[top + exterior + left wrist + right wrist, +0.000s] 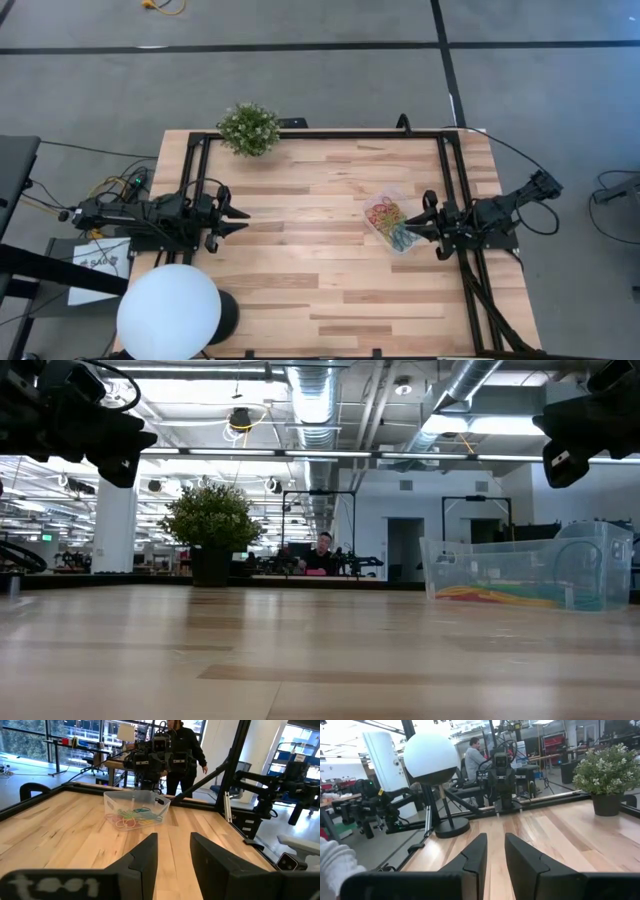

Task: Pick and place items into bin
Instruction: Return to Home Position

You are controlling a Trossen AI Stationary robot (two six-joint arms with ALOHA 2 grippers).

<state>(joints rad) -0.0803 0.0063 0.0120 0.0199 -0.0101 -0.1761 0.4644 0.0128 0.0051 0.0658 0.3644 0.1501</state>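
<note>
The right end effector (pixel 418 222) hangs raised above the tabletop (pixel 320 290), its two fingers parted by a narrow gap and holding nothing. Just ahead of its fingertips and below them sits the clear bin (pixel 400 243), with a tangle of red, green, yellow and orange rubber bands (pixel 386 216) lying on its floor. Well apart, straight across the tabletop from this end effector, the left end effector (pixel 240 213) waits at the opposite edge, also lifted off the wood, its fingers narrowly apart and empty. From there the bin lies far ahead, in front of the facing arm. A potted plant (pixel 248 128) stands at the far edge, and a white globe lamp (pixel 168 312) stands near the left arm.
</note>
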